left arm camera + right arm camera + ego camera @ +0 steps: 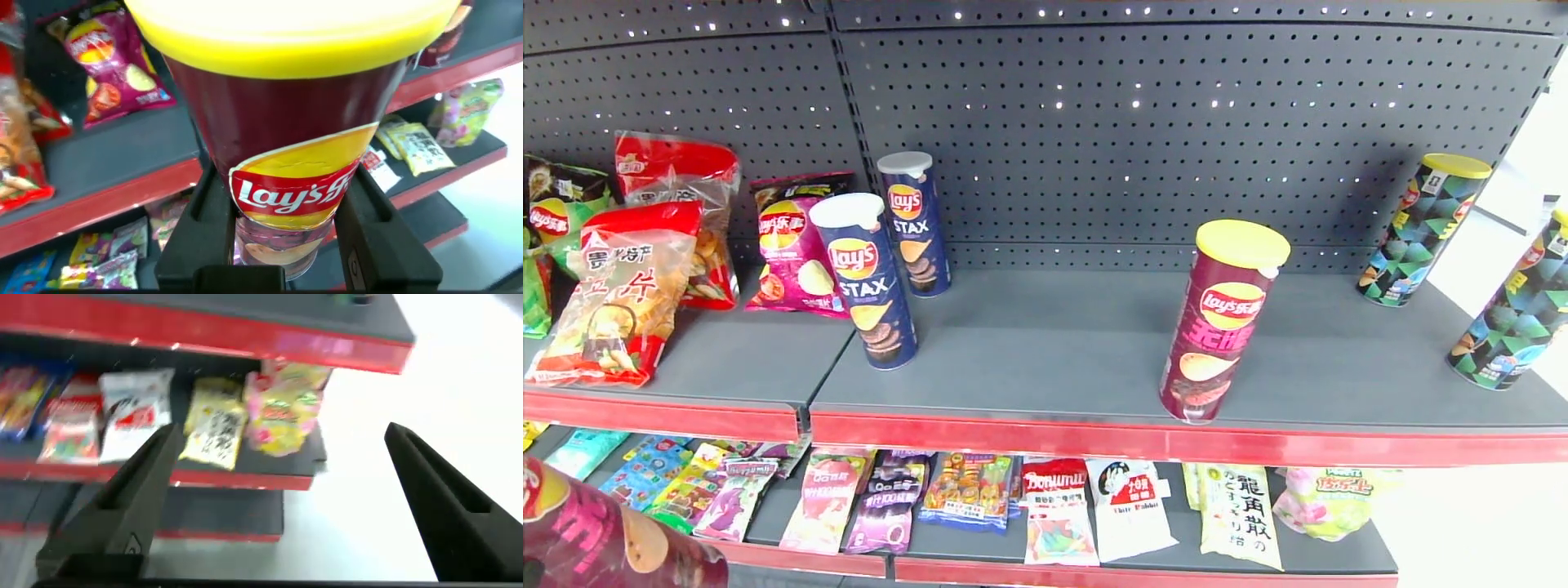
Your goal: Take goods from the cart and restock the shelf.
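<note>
— Step in hand?
— Carrying: left end effector [290,245] clamped on a maroon, yellow-lidded chip canister [286,122], held low before the shelf [1045,351], at its left end. Right end effector [282,502] wide open, empty.
— Next?
— Probably lifting, then standing it upright beside the matching canister [1223,320].

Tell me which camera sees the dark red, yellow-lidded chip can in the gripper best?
The left wrist view: the dark red chip can shows lid to label, held in the left gripper. The head view catches just its side, low left. The right wrist view faces the lower shelf.
</note>
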Robot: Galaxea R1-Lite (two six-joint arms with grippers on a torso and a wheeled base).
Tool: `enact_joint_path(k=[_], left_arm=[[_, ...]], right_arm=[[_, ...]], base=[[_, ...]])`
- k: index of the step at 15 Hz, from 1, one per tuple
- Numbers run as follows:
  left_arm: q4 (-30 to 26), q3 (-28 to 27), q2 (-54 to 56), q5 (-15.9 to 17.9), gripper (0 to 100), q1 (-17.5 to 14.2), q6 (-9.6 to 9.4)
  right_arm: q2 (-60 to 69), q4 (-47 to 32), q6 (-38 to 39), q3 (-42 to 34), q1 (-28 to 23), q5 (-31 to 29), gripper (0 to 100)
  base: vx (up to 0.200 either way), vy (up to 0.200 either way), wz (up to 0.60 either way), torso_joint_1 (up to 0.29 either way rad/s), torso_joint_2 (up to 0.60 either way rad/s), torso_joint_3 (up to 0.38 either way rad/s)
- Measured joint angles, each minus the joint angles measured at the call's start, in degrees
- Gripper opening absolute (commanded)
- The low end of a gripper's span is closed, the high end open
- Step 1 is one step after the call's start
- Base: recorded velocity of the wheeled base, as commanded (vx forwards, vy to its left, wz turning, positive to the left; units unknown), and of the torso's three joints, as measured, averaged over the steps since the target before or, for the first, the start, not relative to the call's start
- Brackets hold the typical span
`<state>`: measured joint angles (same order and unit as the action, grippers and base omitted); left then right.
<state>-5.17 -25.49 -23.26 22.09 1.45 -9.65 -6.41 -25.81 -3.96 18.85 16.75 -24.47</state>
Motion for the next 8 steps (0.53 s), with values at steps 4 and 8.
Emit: enact_joint_path(k=[4, 8], left_arm=[[0.8, 0.2, -1.1, 1.3, 0, 0.1, 0.29], [1.0, 0.2, -0.4, 1.4, 0, 0.0, 2.27]], right_arm=[[-5.0, -1.3, 0.9, 3.0, -15.2, -1.1, 100], [-3.4, 5.0, -0.4, -1.4, -18.2, 10.8, 100]], base=[[0.000, 0.000, 0.00, 0.000, 0.00, 0.000], [0.000, 0.000, 0.00, 0.000, 0.00, 0.000]])
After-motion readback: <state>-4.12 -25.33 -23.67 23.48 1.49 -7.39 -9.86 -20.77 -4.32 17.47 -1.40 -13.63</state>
